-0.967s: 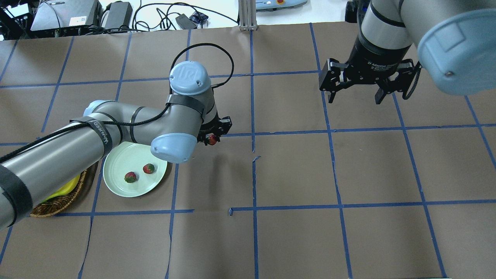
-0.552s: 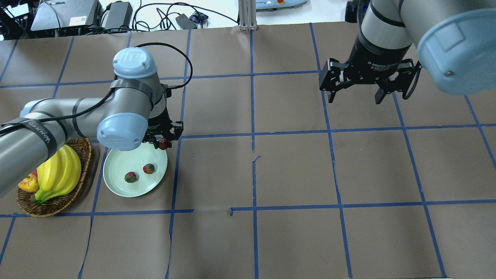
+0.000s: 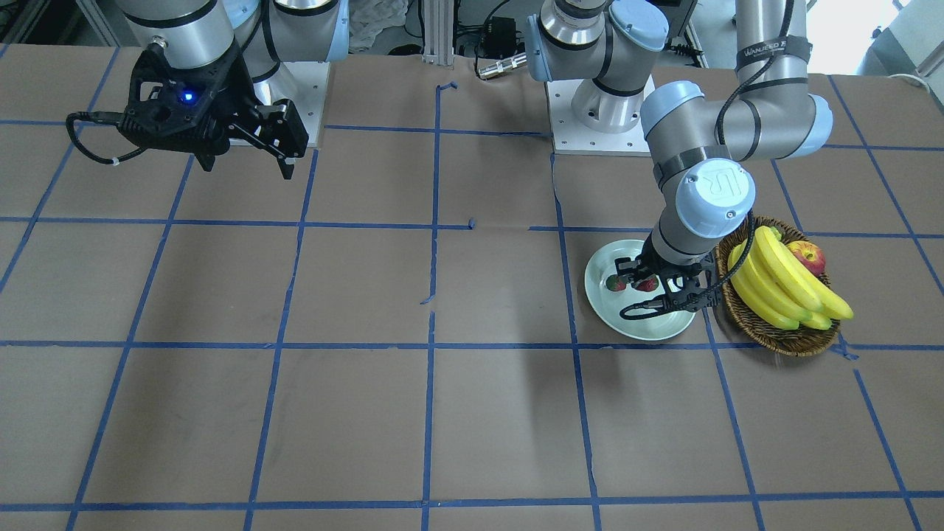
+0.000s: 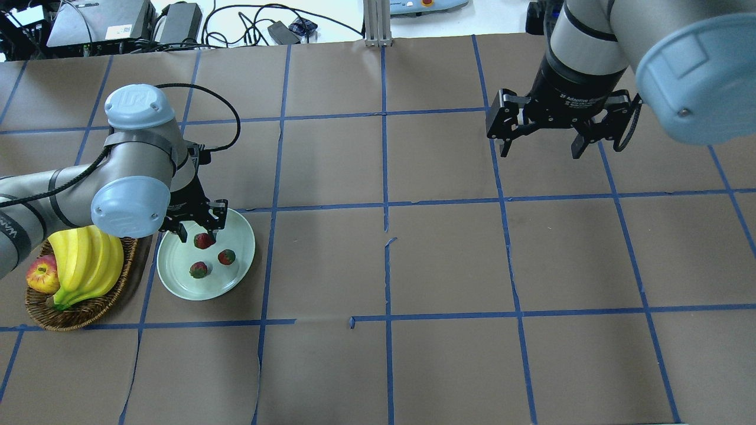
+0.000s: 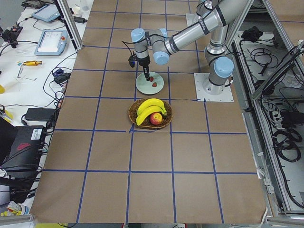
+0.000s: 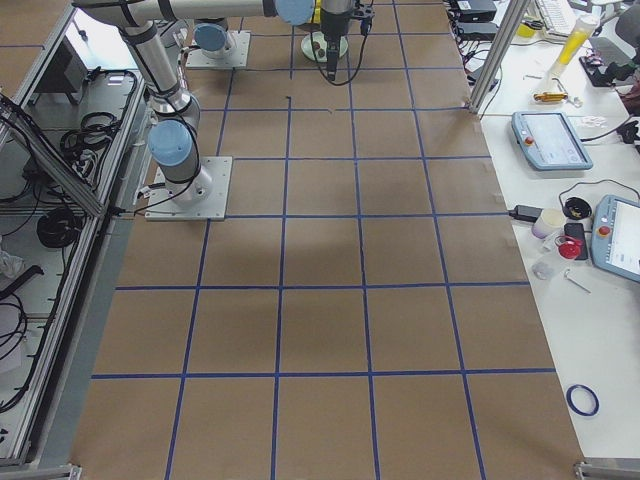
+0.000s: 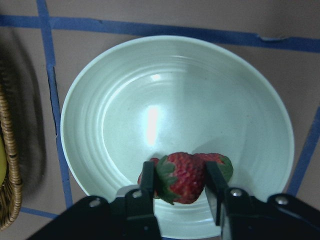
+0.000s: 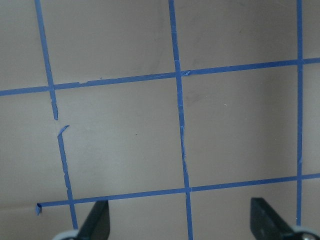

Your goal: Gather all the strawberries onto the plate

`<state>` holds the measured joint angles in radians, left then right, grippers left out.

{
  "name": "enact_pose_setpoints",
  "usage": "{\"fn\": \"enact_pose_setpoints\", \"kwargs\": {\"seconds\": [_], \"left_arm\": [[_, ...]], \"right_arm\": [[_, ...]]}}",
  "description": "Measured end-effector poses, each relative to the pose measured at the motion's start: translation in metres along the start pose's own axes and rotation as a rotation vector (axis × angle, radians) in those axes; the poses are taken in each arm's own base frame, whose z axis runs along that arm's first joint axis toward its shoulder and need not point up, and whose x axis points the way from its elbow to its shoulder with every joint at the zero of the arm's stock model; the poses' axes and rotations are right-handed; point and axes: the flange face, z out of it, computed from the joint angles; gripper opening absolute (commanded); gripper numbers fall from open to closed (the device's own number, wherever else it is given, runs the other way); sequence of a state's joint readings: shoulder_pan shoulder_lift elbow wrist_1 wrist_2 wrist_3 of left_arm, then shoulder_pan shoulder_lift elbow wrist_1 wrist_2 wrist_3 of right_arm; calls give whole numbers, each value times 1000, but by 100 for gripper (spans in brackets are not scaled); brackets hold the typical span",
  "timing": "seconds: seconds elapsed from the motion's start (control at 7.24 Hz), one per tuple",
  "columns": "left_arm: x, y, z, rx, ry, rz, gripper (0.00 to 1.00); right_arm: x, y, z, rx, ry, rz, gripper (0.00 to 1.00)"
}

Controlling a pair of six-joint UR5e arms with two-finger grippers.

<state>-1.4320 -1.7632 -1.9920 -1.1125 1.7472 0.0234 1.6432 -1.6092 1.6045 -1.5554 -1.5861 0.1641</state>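
Observation:
My left gripper point(image 4: 201, 231) is letting go of a red strawberry point(image 4: 204, 240) with a green cap, over the far part of the pale mint-green plate point(image 4: 177, 283). In the left wrist view this strawberry point(image 7: 182, 181) sits between the two fingers point(image 7: 148, 180), above the plate point(image 7: 100, 100). Two more strawberries point(image 4: 227, 257) point(image 4: 199, 270) lie on the plate, and in the wrist view the one between the fingers half hides them. They also show in the front-facing view point(image 3: 616, 283) point(image 3: 647, 285). My right gripper point(image 4: 540, 150) hangs open and empty over the far right of the table.
A brown wicker basket point(image 4: 35, 307) with bananas point(image 4: 85, 262) and an apple point(image 4: 41, 276) stands right beside the plate on its left. The brown paper table carries a blue tape grid point(image 4: 387, 203). Cables and boxes point(image 4: 177, 20) lie beyond the far edge.
My left arm has swung leftward with the strawberry in its gripper, from right of the plate to over it, uncovering the basket. The right arm has not moved.

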Motion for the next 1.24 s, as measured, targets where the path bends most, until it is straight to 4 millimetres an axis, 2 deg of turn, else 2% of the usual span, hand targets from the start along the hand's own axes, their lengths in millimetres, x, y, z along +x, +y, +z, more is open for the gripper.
{"fn": "enact_pose_setpoints", "kwargs": {"seconds": [0.14,0.28,0.69,0.83,0.97,1.24], "left_arm": [[3,4,-18,31,13,6,100],[14,11,-51,64,33,29,100],[60,39,-203,92,199,151,100],[64,46,-234,121,239,167,100],[63,53,-251,146,245,174,98],[58,60,-257,168,206,179,93]], "right_arm": [[0,0,0,0,0,0,100],[0,0,0,0,0,0,100],[0,1,-1,0,0,-1,100],[0,0,-2,3,1,-1,100],[0,0,-4,9,1,-1,100],[0,-3,-12,33,-3,0,100]]}}
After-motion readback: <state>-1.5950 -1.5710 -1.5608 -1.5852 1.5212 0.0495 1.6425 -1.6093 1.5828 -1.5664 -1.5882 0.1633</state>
